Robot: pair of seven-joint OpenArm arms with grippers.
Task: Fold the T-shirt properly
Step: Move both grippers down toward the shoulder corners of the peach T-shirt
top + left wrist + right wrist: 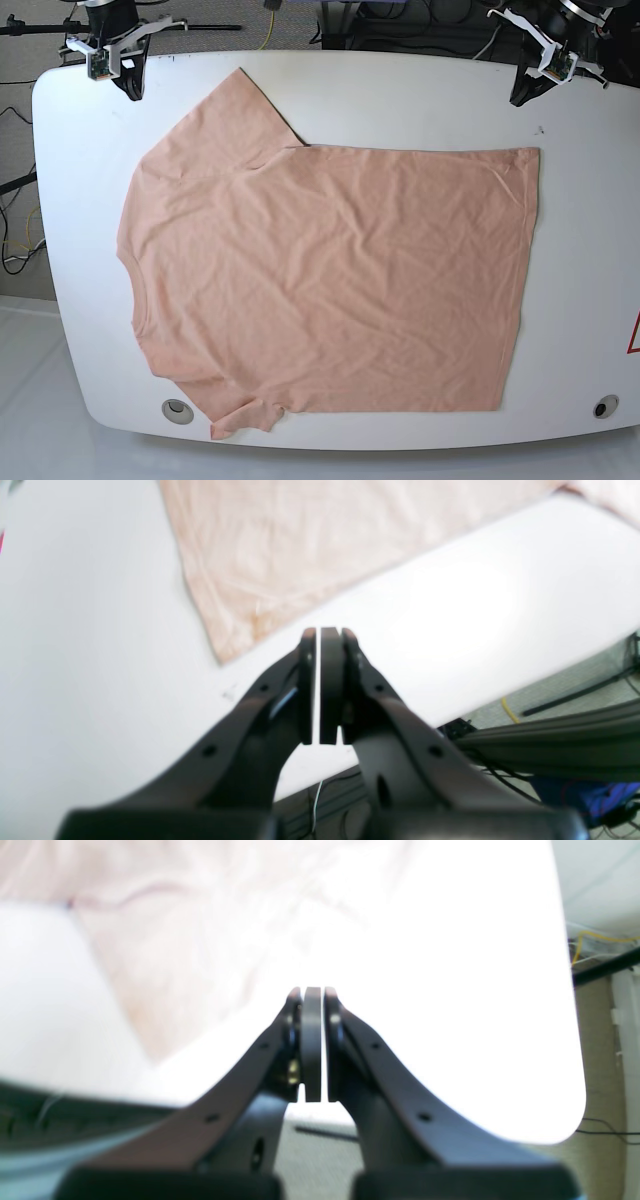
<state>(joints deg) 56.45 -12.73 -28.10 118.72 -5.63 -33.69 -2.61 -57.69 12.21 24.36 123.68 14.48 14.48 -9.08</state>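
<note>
A white table [580,260] with rounded corners fills the overhead base view, and a peach-pink T-shirt [330,280] lies spread flat across most of it, wrinkled, with its plain side showing. The collar end points toward 9 o'clock and the straight hem runs along the 3 o'clock side. One short sleeve reaches toward 11 o'clock, and the other is bunched small at about 7 o'clock near the table's lower edge. Two small round fittings sit in the tabletop, one [176,408] at 7 o'clock just beside the bunched sleeve, the other [605,406] at 5 o'clock, apart from the cloth. The left gripper [524,92] hangs above the table's 1 o'clock corner, clear of the shirt, with its jaws pressed nearly together and nothing between them. Its wrist camera shows the closed left gripper [320,632] over bare table, with the T-shirt [280,555] beyond it toward 11 o'clock. The right gripper [128,85] hangs above the 11 o'clock corner, near the upper sleeve but not touching it, and is likewise pinched closed and empty. In the blurred right wrist view, the right gripper [312,992] is over bright white table, with pale T-shirt [165,950] cloth toward 10 o'clock.
</note>
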